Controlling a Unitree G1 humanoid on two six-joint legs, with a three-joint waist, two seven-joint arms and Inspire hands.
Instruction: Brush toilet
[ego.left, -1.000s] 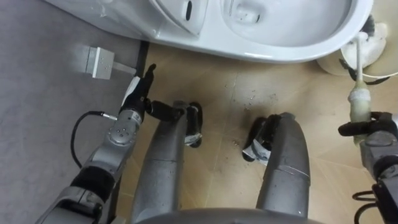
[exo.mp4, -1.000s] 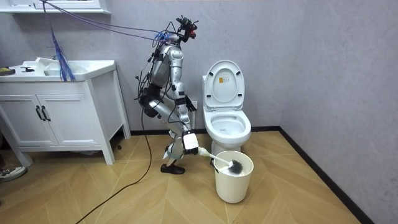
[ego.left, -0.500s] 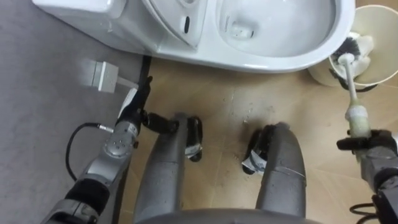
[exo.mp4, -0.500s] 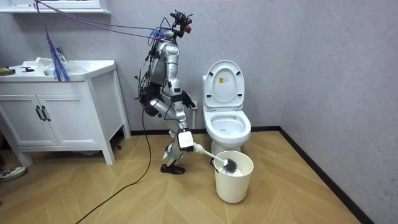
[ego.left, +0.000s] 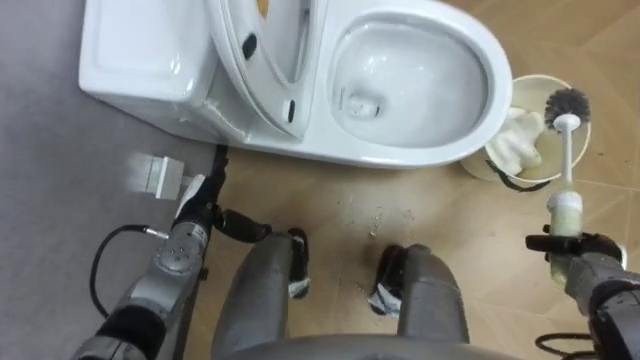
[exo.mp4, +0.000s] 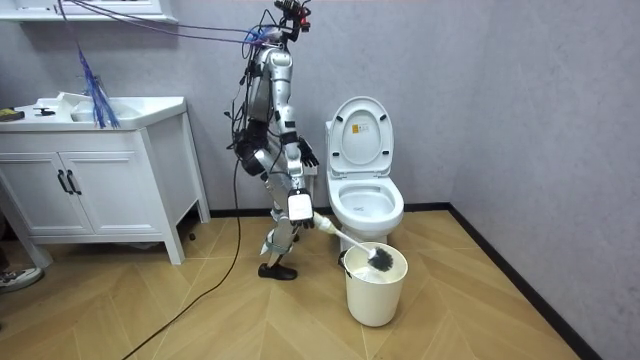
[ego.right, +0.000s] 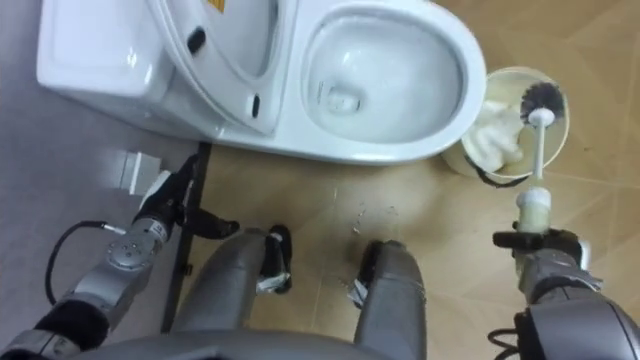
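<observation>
A: Status on the brush?

B: I've got the brush in the right robot hand, fingers clenched round the bottom end of the handle. The handle runs away from me and the bristle head sits over the open mouth of the bucket. In the room view the head is level with the bucket rim; I can't tell whether it touches.

A: Where's the bucket relative to the toilet?

B: On the floor just in front of the toilet, beside the front of the bowl. There's something white crumpled inside it. The toilet lid is up and the bowl is open. The brush is well clear of the bowl.

A: Left side?

B: The left robot hand is released, fingers straight, holding nothing. It hangs low by the left leg, pointing at the wall near a small white box mounted there.

A: Stance?

B: I'm standing with bent knees on the wood floor, between the sink cabinet and the toilet, close beside the toilet. The right arm reaches down and out towards the bucket, with the brush handle slanting down from the robot hand to the rim.
</observation>
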